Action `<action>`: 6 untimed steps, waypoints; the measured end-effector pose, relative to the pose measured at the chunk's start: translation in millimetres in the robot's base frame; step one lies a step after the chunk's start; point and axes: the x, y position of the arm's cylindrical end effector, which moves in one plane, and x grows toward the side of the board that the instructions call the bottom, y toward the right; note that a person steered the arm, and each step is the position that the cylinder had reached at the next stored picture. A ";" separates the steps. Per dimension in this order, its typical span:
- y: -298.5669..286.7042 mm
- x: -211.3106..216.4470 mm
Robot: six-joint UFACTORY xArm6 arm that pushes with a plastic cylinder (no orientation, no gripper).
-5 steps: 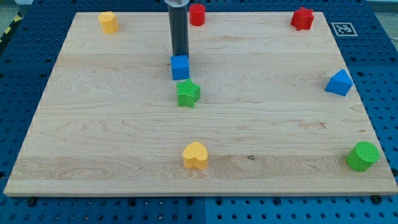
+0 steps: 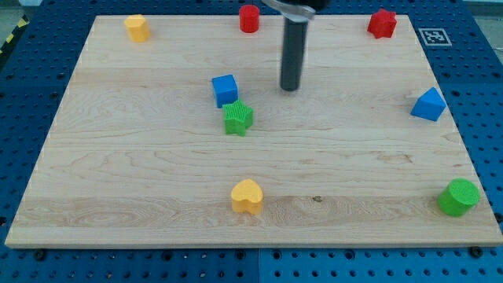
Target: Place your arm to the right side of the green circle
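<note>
The green circle [image 2: 459, 196] is a round green block near the board's bottom right corner. My tip [image 2: 290, 88] is the lower end of a dark rod, standing on the wooden board [image 2: 141, 157] in its upper middle. It is far up and to the left of the green circle. It is right of the blue cube [image 2: 225, 90] and up and right of the green star [image 2: 237, 118], touching neither.
A yellow heart [image 2: 247, 196] lies at bottom centre. A blue triangular block [image 2: 428, 104] sits at the right edge. A red cylinder [image 2: 249, 18], a red block [image 2: 382, 23] and a yellow block [image 2: 137, 27] lie along the top edge.
My tip has moved to the right and slightly down, away from the blue cube it stood just behind. The blue cube has shifted slightly down and left.
</note>
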 end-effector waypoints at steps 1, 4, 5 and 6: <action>70.2 34.5; 270.2 174.9; 265.3 186.2; 256.7 186.3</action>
